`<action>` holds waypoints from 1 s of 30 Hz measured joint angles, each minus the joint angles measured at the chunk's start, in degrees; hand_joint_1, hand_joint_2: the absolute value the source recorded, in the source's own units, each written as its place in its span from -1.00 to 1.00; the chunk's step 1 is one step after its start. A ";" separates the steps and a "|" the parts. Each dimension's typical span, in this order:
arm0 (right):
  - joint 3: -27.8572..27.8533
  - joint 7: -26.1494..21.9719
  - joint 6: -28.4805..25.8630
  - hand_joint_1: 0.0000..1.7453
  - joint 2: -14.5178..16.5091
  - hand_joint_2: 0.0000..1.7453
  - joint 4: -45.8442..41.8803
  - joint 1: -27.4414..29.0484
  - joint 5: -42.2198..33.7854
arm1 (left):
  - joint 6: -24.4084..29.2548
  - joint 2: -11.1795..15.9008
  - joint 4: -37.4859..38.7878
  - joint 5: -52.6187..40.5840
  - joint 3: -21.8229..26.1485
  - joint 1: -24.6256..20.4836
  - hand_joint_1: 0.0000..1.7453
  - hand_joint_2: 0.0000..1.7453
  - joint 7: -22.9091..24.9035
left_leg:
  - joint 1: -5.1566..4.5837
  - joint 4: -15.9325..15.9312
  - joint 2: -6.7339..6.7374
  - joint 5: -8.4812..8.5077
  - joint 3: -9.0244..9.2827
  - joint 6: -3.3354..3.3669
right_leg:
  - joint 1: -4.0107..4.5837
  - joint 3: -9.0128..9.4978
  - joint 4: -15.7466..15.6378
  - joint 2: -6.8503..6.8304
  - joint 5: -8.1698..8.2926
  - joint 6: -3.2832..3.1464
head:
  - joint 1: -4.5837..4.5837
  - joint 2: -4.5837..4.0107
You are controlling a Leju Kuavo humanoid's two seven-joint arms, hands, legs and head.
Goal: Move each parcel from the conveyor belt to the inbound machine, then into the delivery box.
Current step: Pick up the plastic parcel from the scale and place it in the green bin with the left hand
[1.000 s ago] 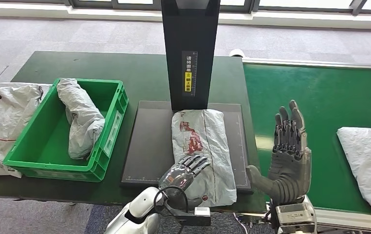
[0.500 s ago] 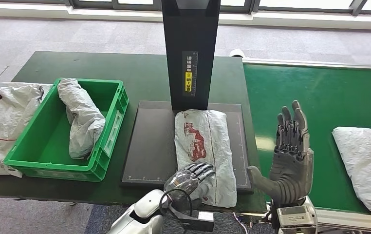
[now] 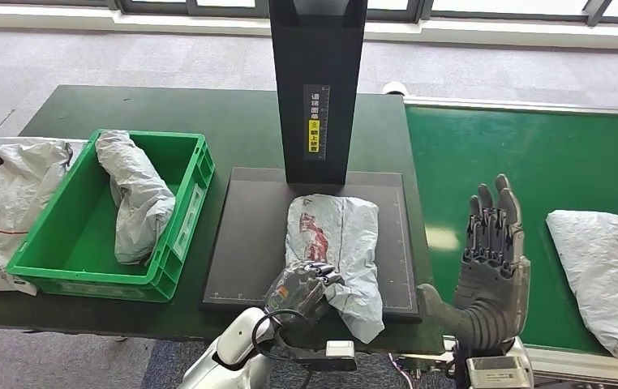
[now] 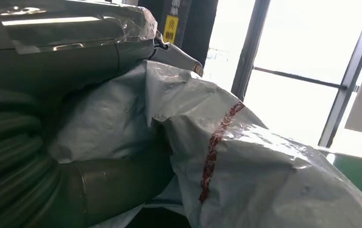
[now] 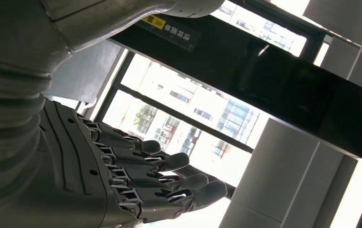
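A crumpled grey parcel (image 3: 334,247) with red print lies on the black plate of the inbound machine (image 3: 249,235), under its black post (image 3: 315,89). My left hand (image 3: 299,290) grips the parcel's near end and bunches it; in the left wrist view the thumb (image 4: 117,183) and fingers (image 4: 98,52) close around the parcel's plastic (image 4: 245,161). My right hand (image 3: 491,271) stands upright and open over the belt's near edge, holding nothing, its fingers (image 5: 169,183) spread. Another grey parcel (image 3: 606,263) lies on the green conveyor belt (image 3: 533,162) at the right. The green delivery box (image 3: 79,243) holds one rolled grey parcel (image 3: 135,194).
A heap of grey bags (image 3: 2,198) lies on the table left of the box. The dark green table (image 3: 208,117) stretches behind the box and the machine. The belt's metal rim (image 3: 533,105) runs along its far side.
My left hand has closed on the parcel's near end and drawn it together, so the parcel looks shorter and crumpled. The parcel on the belt has drifted left. My right hand has moved slightly right.
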 joint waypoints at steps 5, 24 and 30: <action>0.00 -0.37 -0.76 -1.00 0.00 1.00 -0.91 1.47 -0.04 | 3.06 0.57 -6.91 3.30 0.73 2.06 1.00 1.00 -1.26 | 0.00 0.00 0.00 0.00 -0.01 0.00 | 0.00 -0.01 0.00 0.00 -0.01 0.00 | 0.00 0.00; 0.00 -0.50 -1.66 -1.00 -0.02 1.00 -2.68 3.18 -0.08 | 8.66 -1.18 -37.13 20.17 19.67 10.52 1.00 1.00 -17.76 | 0.02 -0.03 0.08 0.00 0.02 -0.02 | 0.03 -0.03 0.05 0.06 -0.04 -0.04 | 0.00 0.00; 0.13 0.02 -1.68 -1.00 -0.02 1.00 -2.32 1.94 -0.01 | 8.79 -1.59 -42.13 27.53 30.57 11.00 1.00 1.00 -18.70 | 0.05 -0.04 0.04 0.03 0.03 -0.05 | 0.04 0.00 0.07 -0.01 -0.05 -0.06 | 0.00 0.00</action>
